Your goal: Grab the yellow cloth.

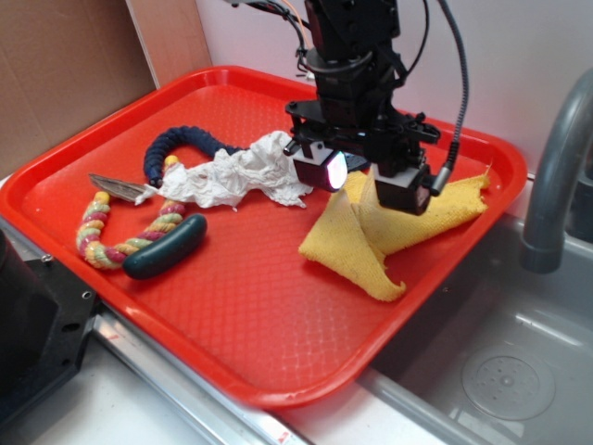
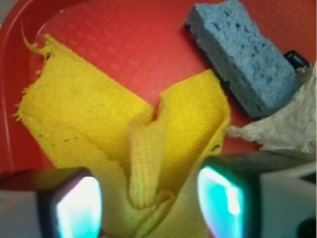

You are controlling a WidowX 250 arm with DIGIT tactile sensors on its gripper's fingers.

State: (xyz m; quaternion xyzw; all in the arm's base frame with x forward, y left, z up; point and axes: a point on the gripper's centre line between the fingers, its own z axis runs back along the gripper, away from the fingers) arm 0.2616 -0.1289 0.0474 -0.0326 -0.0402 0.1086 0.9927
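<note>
The yellow cloth [image 1: 371, 236] lies at the right back of the red tray [image 1: 241, 306], drawn up into a tent-like peak under my gripper [image 1: 366, 181]. In the wrist view the cloth [image 2: 89, 114] is bunched into a raised fold between the two glowing pads of the gripper [image 2: 148, 203]. The jaws stand on either side of that fold. The cloth's outer corners still rest on the tray.
A crumpled white paper towel [image 1: 236, 176] lies left of the gripper. Further left are a braided rope [image 1: 111, 236], a dark green oblong object [image 1: 167, 247] and a metal tool [image 1: 120, 188]. A blue sponge [image 2: 242, 52] sits beyond the cloth. A faucet [image 1: 556, 176] and sink [image 1: 500, 371] are at the right.
</note>
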